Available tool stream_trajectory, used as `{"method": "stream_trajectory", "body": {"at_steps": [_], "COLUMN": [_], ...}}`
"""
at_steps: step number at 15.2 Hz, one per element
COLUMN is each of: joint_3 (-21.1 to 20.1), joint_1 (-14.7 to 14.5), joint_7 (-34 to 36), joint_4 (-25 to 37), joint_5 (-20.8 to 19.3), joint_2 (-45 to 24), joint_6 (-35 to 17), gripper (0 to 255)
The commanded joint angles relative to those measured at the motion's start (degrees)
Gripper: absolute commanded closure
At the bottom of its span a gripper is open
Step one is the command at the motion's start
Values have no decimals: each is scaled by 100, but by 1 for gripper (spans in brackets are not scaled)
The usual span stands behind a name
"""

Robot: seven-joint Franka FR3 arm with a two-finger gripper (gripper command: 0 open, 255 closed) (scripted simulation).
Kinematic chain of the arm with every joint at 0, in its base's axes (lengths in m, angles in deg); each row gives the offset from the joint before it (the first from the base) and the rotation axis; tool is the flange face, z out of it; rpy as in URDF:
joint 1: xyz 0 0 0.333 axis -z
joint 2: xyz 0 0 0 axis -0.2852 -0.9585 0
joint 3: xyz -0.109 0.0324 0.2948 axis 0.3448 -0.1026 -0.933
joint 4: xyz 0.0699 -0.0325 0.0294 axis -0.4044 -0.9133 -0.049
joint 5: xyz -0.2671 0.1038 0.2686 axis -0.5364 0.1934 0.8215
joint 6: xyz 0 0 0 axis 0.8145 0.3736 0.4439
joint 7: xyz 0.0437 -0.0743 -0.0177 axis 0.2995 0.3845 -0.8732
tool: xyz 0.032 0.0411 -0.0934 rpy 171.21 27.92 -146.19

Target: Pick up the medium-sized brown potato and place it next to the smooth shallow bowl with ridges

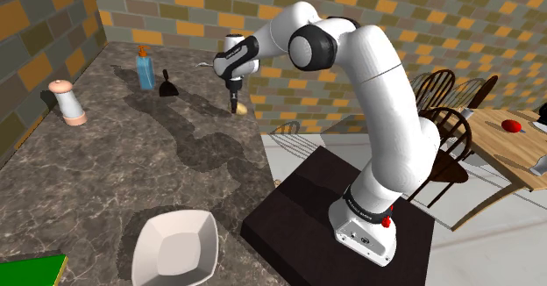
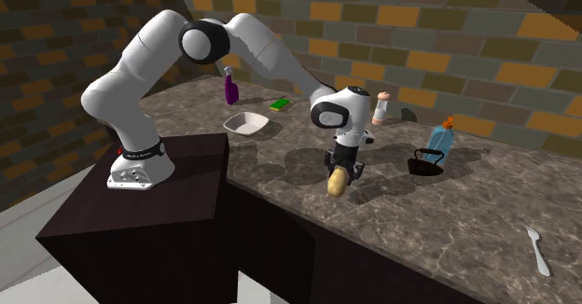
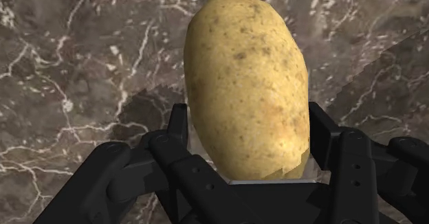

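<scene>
Scanning the shoulder view's left to right: green pad [image 1: 31, 269] at the near-left corner of the desk [image 1: 96, 170], shaker [image 1: 67, 103] far left. White bowl [image 1: 175, 246] near, just right of the pad. Blue bottle [image 1: 145, 68] and a small black item [image 1: 168, 89] stand far, by the wall. Next the tool [image 1: 237, 100], pointing down over the desk's far right part and clenched on the potato [image 1: 239, 109]. Arm [image 1: 377, 109] arcs back to the stand [image 1: 351, 214] at near right, chairs [image 1: 443, 135] beyond.

Potato is tan, speckled and held roughly level. In the wrist view the fingers [image 3: 324, 143] clasp its near end on both sides, and most of it sticks out past the tips. The second exterior view suggests it hangs just off the desk, but the gap is hard to confirm. It is well apart from the bowl.

Step in hand, as judged: carry to the bowl, so roughly half done.

- Grip is on one end only, so the potato may pivot; move smoothly, no jerks.
- Raise enough to clear the bowl's rim, then travel near and left.
- Aim for bare desk just beside the bowl, not inside it and not on the pad.
- Lower until the potato touches the desk before letting go, since a rounded shape will likely roll or tip.
- Avoid nudging the bowl; it looks light.
</scene>
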Motion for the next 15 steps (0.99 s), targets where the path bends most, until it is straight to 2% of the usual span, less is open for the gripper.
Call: {"method": "stream_trajectory", "body": {"at_steps": [1,12,15], "joint_3": [13,74,51], "joint_1": [-10,-54,-357], "joint_7": [3,11,301], "joint_4": [-13,-83,-683], "joint_5": [-12,-76,-115], "joint_2": [110,671,1016], "joint_6": [99,588,343], "gripper": [255,255,255]}}
